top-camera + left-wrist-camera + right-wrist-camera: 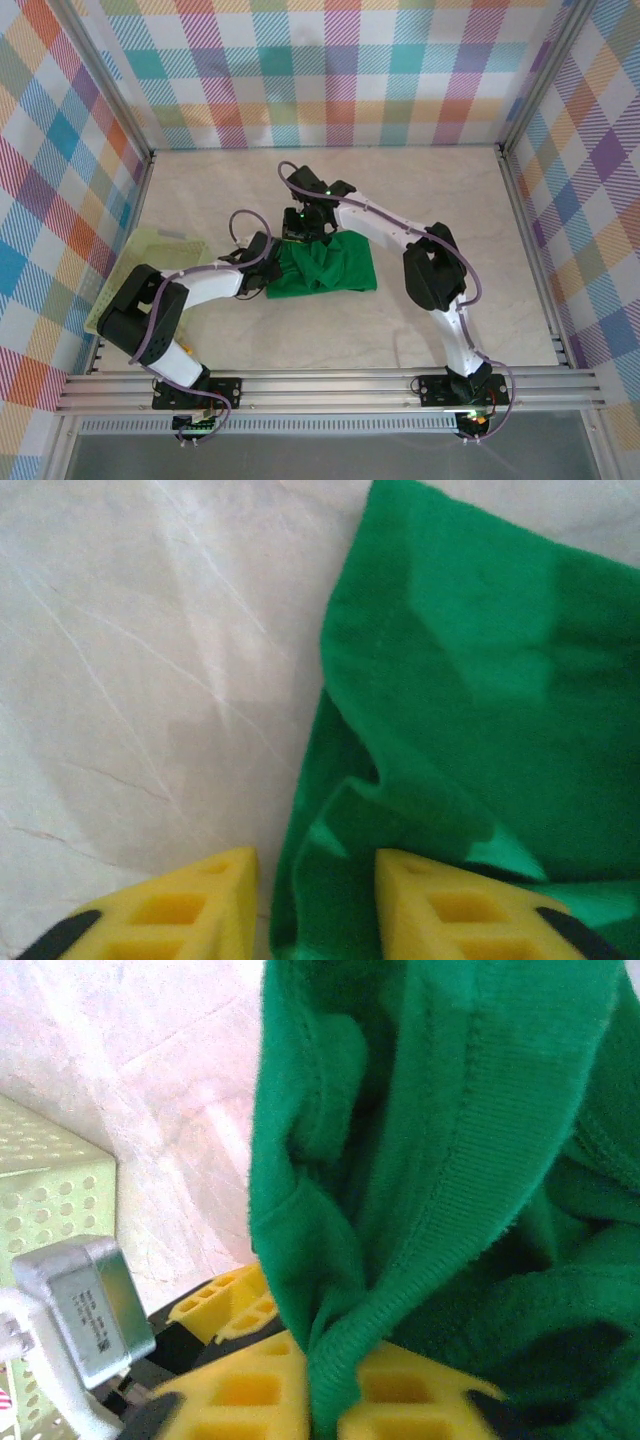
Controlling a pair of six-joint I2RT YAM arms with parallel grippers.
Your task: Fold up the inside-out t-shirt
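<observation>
Right wrist: t-shirt (440, 1160) seam gripped by right tool (325, 1375).

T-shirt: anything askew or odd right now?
No damage. The t-shirt lies bunched, not flat: its left edge is rumpled into uneven folds, and a seamed fold stands pinched in the right pincer.

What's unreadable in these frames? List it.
- Left wrist view: left gripper is cut by the bottom edge. The t-shirt fills its gap, clamped or loose unclear.
- Right wrist view: t-shirt drapes over the right gripper, hiding its gap.
- Top view: both grippers' tips sit under their own wrists.
- Top view: left arm covers part of the basket.
</observation>
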